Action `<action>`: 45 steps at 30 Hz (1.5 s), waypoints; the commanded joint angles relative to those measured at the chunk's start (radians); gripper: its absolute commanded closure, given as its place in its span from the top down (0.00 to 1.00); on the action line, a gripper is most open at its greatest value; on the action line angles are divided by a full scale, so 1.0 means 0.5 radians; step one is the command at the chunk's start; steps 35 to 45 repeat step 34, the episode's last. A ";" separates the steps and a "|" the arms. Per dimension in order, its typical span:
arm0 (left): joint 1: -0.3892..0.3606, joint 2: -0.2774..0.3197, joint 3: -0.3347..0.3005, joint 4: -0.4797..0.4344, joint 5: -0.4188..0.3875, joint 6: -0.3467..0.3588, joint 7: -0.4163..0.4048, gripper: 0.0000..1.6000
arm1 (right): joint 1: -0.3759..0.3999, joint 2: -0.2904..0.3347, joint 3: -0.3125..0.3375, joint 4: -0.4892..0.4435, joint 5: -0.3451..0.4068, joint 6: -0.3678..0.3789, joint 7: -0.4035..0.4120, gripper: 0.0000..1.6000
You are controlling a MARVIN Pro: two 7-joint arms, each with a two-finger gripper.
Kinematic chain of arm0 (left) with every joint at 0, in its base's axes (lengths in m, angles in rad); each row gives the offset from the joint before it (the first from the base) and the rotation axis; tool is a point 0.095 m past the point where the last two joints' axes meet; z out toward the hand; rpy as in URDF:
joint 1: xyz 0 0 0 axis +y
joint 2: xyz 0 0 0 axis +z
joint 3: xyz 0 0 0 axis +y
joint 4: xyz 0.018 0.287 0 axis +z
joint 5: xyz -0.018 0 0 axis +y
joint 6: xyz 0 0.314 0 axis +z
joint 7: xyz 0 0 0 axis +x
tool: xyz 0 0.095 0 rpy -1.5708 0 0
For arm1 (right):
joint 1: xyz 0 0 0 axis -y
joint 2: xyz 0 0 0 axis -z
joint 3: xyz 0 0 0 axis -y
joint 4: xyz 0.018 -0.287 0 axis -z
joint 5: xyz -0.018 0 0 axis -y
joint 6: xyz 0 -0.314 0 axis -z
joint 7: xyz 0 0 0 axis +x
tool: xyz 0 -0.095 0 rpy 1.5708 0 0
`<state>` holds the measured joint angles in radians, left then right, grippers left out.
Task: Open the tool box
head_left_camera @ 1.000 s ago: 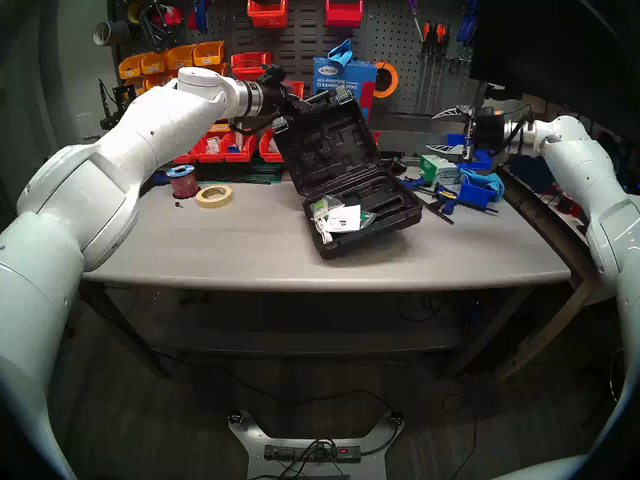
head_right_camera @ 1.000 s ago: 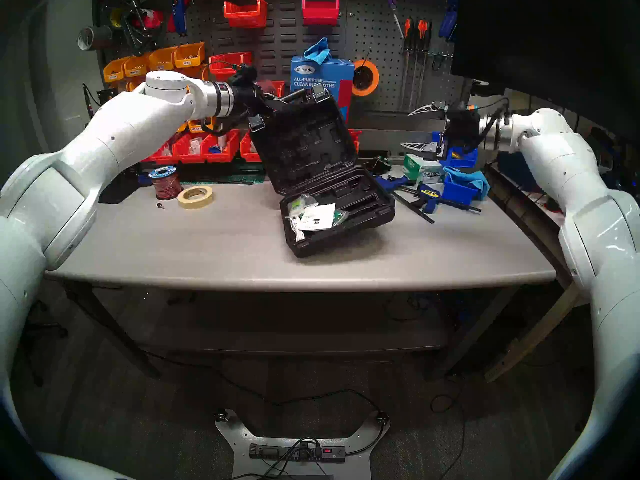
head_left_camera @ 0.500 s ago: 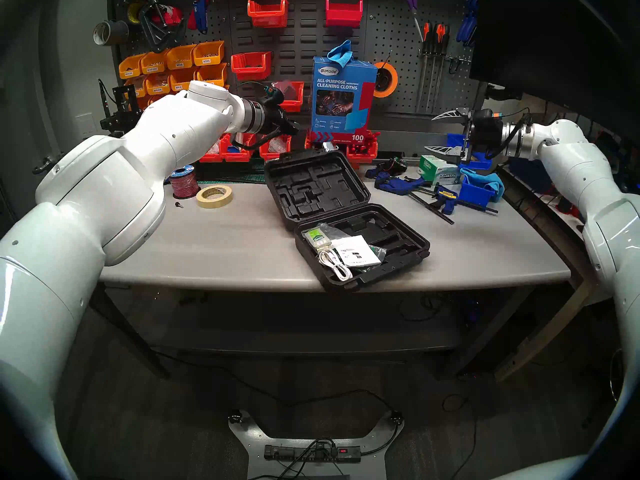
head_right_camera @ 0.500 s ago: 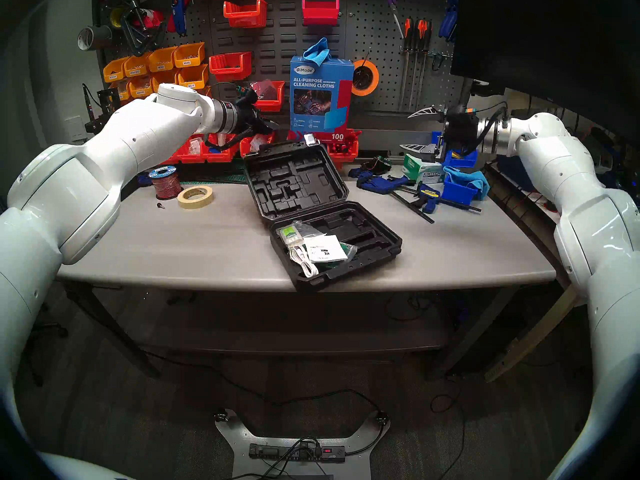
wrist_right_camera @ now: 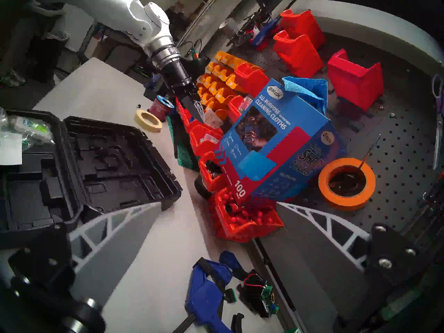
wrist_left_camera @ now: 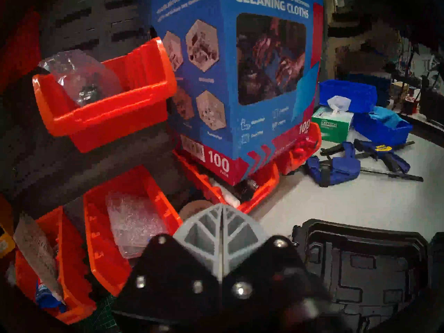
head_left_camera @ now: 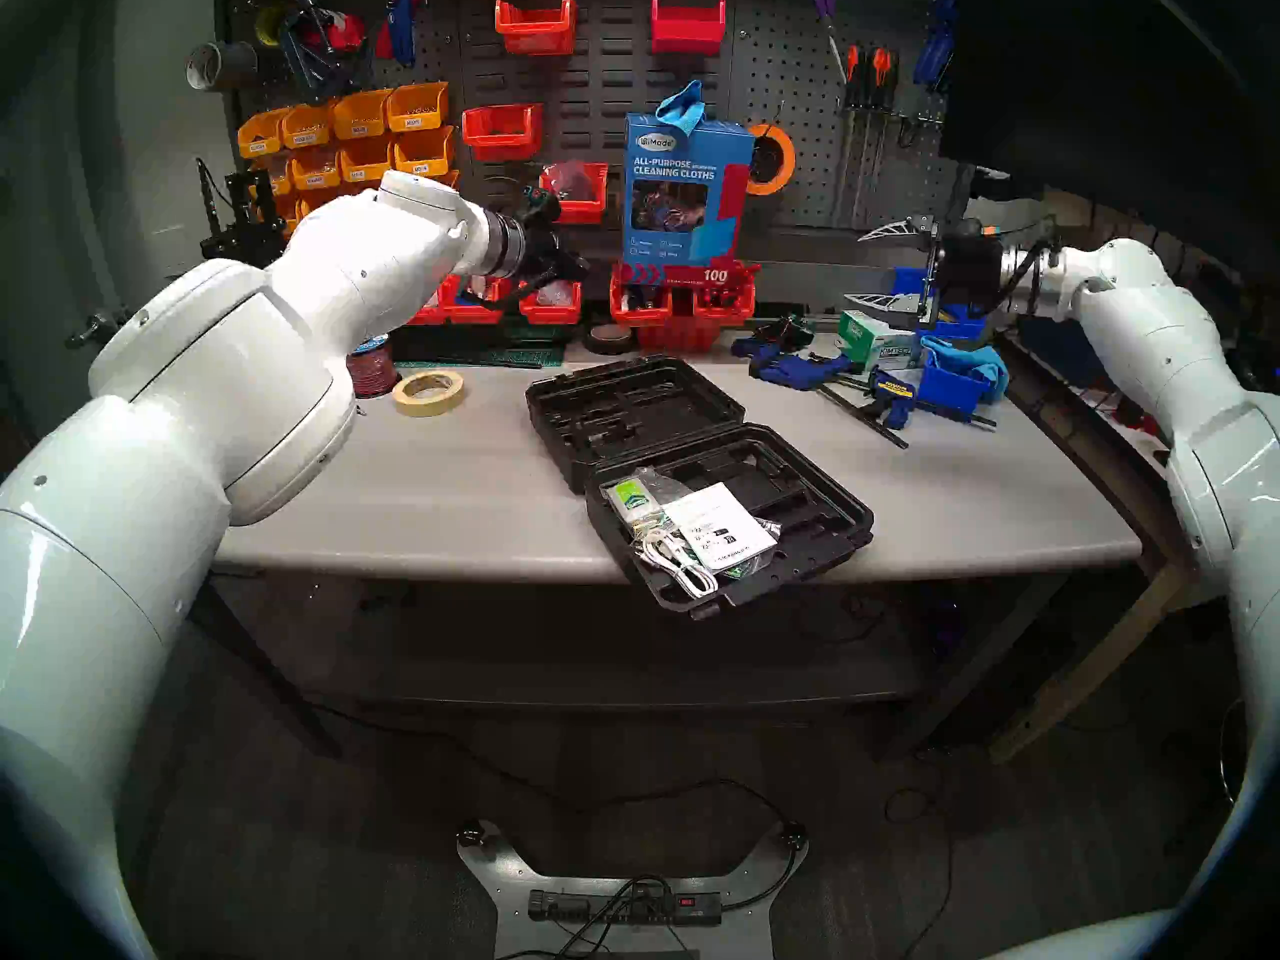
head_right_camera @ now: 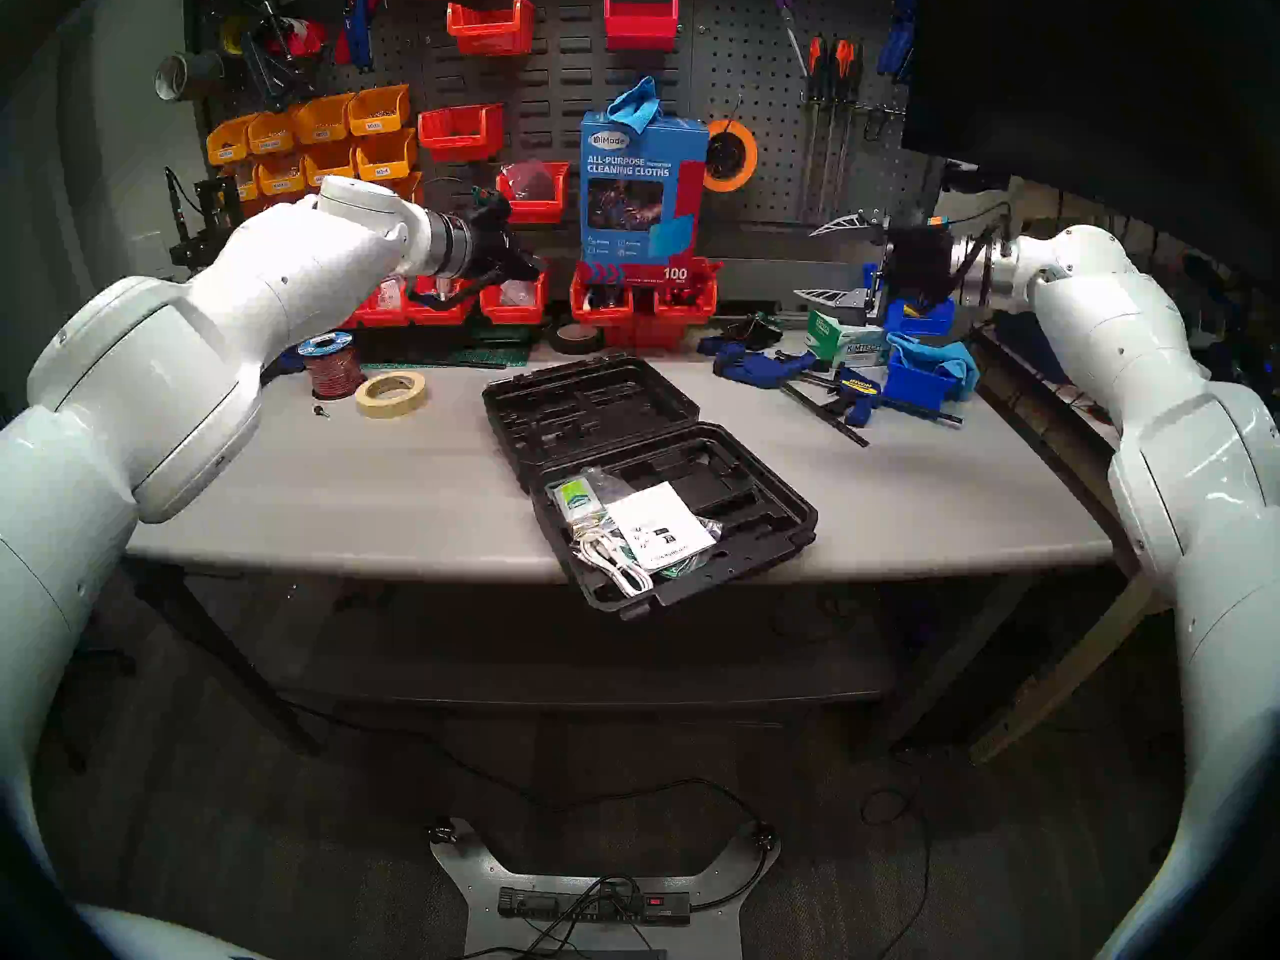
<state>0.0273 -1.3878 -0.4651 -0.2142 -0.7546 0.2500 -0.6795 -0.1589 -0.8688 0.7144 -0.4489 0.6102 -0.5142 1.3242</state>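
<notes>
Head view | tool box (head_left_camera: 692, 480) open flat, below both arms | left jaws together | right jaws apart

A grey counter (head_left_camera: 485, 515) with dark legs stands before a dark pegboard wall (head_left_camera: 783, 72); red bins (head_left_camera: 535, 27) and orange bins (head_left_camera: 360, 117) hang on the wall, with screwdrivers (head_left_camera: 866, 86) to the right; a lower shelf (head_left_camera: 623, 681) runs beneath the counter; the floor (head_left_camera: 312, 834) is dark grey, crossed by black cables, with a power strip (head_left_camera: 623, 908) on a pale base plate; a dim grey wall (head_left_camera: 138, 106) closes the left side.
</notes>
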 commanded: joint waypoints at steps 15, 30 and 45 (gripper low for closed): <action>-0.033 0.081 -0.120 -0.119 -0.090 -0.049 -0.119 0.00 | 0.041 -0.018 0.043 -0.047 0.044 -0.088 -0.012 1.00; -0.010 0.116 -0.133 -0.197 -0.089 -0.025 -0.089 0.00 | 0.042 -0.015 0.028 -0.049 0.057 -0.096 -0.018 1.00; -0.004 0.125 -0.135 -0.219 -0.091 -0.018 -0.079 0.00 | 0.042 -0.014 0.026 -0.049 0.059 -0.097 -0.019 1.00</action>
